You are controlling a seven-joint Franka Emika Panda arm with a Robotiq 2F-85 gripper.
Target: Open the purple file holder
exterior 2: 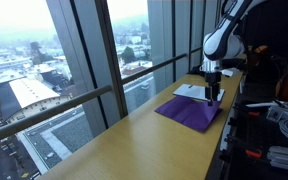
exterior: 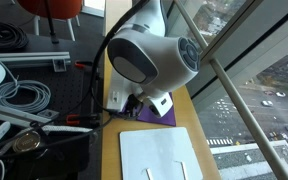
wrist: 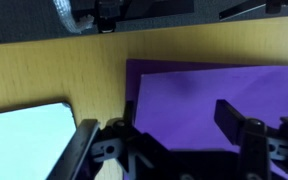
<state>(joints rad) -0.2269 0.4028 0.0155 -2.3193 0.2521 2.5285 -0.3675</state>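
Observation:
The purple file holder (wrist: 199, 85) lies flat and closed on the wooden table; it also shows in both exterior views (exterior 2: 189, 111) (exterior: 147, 116), partly hidden by the arm in one. My gripper (wrist: 179, 125) is open and empty, low over the holder's near-left part. One finger is at the holder's left edge and the other is over its purple cover. In an exterior view the gripper (exterior 2: 214, 98) hangs over the holder's far end. I cannot tell whether the fingers touch the cover.
An all-white flat sheet (wrist: 24, 140) (exterior 2: 192, 91) lies beside the holder (exterior: 159, 153). The table (exterior 2: 124, 140) runs along a window wall with a metal rail (exterior: 239, 95). Cables and equipment (exterior: 24, 95) crowd the other side.

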